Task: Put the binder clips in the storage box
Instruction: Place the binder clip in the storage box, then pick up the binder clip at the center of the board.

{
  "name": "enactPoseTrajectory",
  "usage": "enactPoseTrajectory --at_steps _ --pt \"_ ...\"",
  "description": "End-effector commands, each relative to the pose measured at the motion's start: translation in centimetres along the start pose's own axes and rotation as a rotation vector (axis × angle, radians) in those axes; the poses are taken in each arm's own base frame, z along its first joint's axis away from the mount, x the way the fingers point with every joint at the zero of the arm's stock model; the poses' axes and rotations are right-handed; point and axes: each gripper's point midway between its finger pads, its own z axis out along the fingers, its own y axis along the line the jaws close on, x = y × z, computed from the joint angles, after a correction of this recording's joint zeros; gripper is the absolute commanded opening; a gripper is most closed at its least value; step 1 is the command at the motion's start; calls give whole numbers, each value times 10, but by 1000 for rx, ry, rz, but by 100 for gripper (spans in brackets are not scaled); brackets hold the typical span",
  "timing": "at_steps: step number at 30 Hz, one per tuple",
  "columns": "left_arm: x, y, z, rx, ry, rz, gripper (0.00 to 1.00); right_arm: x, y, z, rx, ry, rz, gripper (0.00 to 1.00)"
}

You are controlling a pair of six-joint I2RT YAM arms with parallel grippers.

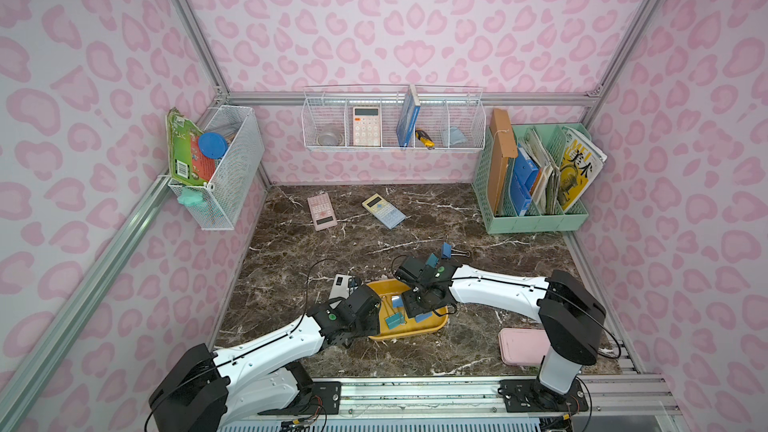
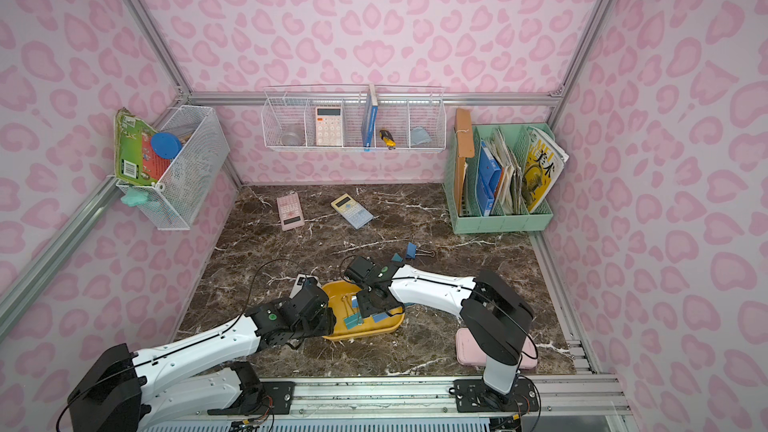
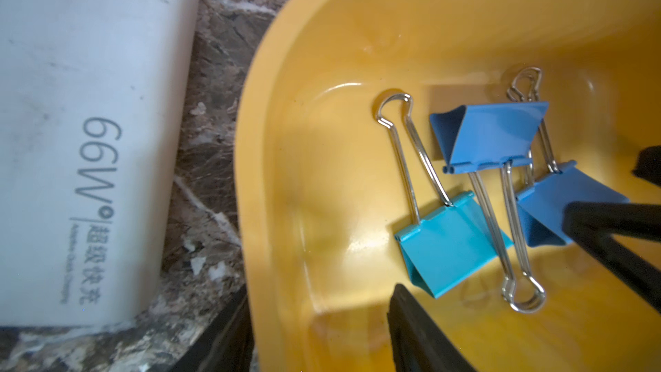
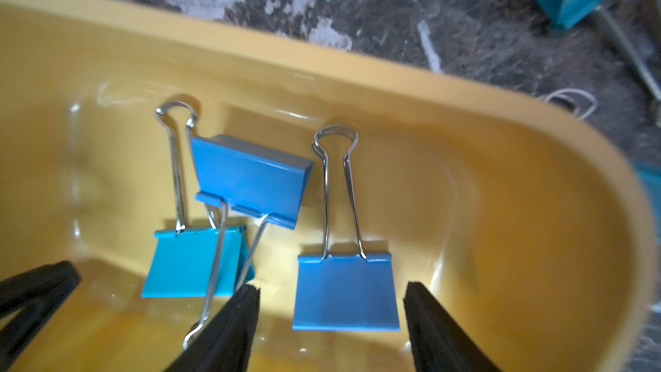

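Binder clips (image 4: 250,180) look light, stiff and slick; best pinched across the flat body. Right gripper (image 4: 332,289) has its jaws apart astride one. Left gripper (image 3: 322,289) straddles the storage box (image 3: 322,12) wall, grip unclear.

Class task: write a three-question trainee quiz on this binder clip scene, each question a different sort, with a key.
1. True or false: the right tool is shut on a blue clip.
2. How many binder clips lie inside the storage box?
3. Which of these lies beside the box? A white charger; B scissors; C stapler.
Key: 1 false, its jaws stand open either side of that clip; 2 three; 3 A.
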Motion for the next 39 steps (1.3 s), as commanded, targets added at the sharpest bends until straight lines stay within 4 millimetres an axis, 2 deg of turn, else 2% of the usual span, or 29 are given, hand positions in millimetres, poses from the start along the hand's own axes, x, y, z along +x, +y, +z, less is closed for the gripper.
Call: enactPoseTrajectory --at_steps 1,4,6,8,10,13,15,19,20,21,24,28,33,34,36,39 --pt "-1 3 0 -23 0 -3 62 -12 -4 -17 8 -41 -17 74" --pt "-1 3 0 -24 1 -4 62 -28 -3 -41 -30 -91 -8 76" --pt "-2 3 0 -26 -1 -6 62 -45 -12 -62 -49 -153 7 76" --pt "-2 2 0 -25 1 -4 62 -63 -34 -77 -44 -203 27 76" --pt "-2 2 0 -25 1 -4 62 -77 -60 -83 -30 -228 24 76" --pt "-3 2 -1 -27 0 -5 62 -93 -102 -81 35 -247 -22 77" --pt "-4 2 -2 -30 -1 -4 62 -103 -129 -71 107 -233 -96 78" --pt "-6 3 -6 -38 -7 -4 62 -116 -165 -47 256 -173 -237 82" --pt "-6 3 -6 -38 -10 -6 62 -117 -169 -40 268 -160 -274 83" --pt "-7 3 -7 -40 -13 -7 63 -132 -169 -43 255 -186 -278 84" --pt "-8 3 -9 -40 -17 -8 63 -150 -182 -36 263 -209 -279 84" --pt "-6 4 -10 -38 -13 -10 63 -162 -183 -23 266 -248 -367 85" --pt "-6 5 -12 -38 -13 -6 63 -167 -185 -14 205 -282 -469 84" --pt "-6 6 -13 -38 -14 -6 63 -156 -184 -7 187 -272 -514 84" --pt "-6 6 -14 -38 -18 -6 63 -156 -181 -8 177 -301 -581 84" --pt "-6 7 -16 -36 -20 -8 64 -156 -187 -13 137 -331 -622 82"
